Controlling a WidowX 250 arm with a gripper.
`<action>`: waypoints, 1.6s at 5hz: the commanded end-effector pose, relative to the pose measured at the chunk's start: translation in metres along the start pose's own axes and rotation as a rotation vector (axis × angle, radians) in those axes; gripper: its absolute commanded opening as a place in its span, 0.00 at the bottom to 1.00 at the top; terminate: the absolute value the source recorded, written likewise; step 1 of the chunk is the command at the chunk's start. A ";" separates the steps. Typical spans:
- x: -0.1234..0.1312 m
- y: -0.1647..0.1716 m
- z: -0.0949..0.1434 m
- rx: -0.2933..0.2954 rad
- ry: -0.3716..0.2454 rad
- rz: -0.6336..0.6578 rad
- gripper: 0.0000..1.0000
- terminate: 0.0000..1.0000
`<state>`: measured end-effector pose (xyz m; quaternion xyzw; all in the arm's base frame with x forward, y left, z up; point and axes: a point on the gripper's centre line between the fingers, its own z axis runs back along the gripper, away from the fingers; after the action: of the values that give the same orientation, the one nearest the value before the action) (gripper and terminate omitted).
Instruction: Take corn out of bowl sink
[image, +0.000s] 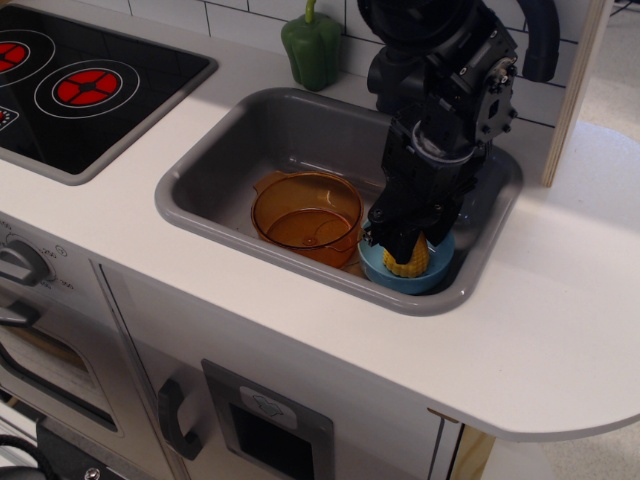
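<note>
The yellow corn (408, 263) stands in the light-blue bowl (441, 276) at the front right corner of the grey sink (205, 160). My black gripper (405, 246) is down over the corn, with its fingers on either side of the cob and closed against it. Only the corn's lower part shows below the fingers. The bowl rests on the sink floor.
A transparent orange pot (305, 215) sits in the sink right beside the bowl on its left. A green toy pepper (312, 50) stands on the counter behind the sink. A stove top (90, 85) is at the left and a wooden post (577, 90) at the right.
</note>
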<state>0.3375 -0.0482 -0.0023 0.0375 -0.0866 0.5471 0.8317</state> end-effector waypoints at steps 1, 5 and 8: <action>0.013 -0.007 0.044 -0.087 0.053 -0.019 0.00 0.00; 0.101 0.013 0.074 -0.095 0.067 0.074 0.00 0.00; 0.160 0.014 0.030 -0.002 0.073 0.044 0.00 0.00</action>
<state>0.3772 0.0899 0.0337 0.0262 -0.0275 0.5661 0.8235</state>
